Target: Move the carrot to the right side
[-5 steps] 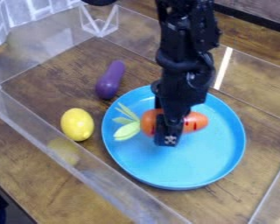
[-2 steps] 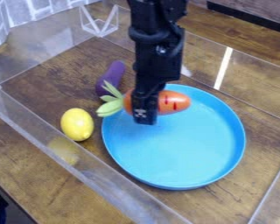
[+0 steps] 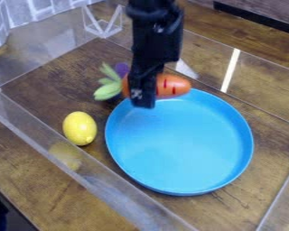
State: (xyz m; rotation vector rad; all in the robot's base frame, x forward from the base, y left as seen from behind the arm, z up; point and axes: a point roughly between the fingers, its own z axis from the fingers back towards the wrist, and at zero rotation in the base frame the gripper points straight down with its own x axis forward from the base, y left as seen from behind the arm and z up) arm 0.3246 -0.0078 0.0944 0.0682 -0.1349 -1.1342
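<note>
A: Jaws were pressed in on the carrot (image 3: 172, 87). Gripper (image 3: 144, 93) pointed straight down, dark fingers pinching the orange body near its leafy end. Green top (image 3: 106, 89) stuck out to the left of the fingers.

B: Was the carrot resting on anything?

A: It looked lifted. It hung over the far-left rim of the blue plate (image 3: 219, 158), not lying in it. The plate itself was bare.

B: Anything close by?

A: Purple eggplant (image 3: 111, 71) sat just behind the leaves, mostly hidden by the arm and the carrot top; I could not tell whether they touched. Lemon (image 3: 79, 127) lay on the wooden table (image 3: 39, 81), left of the plate and well clear of the gripper. A clear plastic wall (image 3: 51, 135) ran along the near edge.

B: Which step, by your reckoning?

A: Carry stage. Grip made, carrot off the surface, placement not yet done. It was on the left of the scene, so the whole sideways trip looked outstanding.

B: And next?

A: My judgement: travel across to the right side, high enough to clear the plate rim, then lower, and part the fingers only once the carrot touched down. Grip sat off-centre, so a tilt or slip was possible.
</note>
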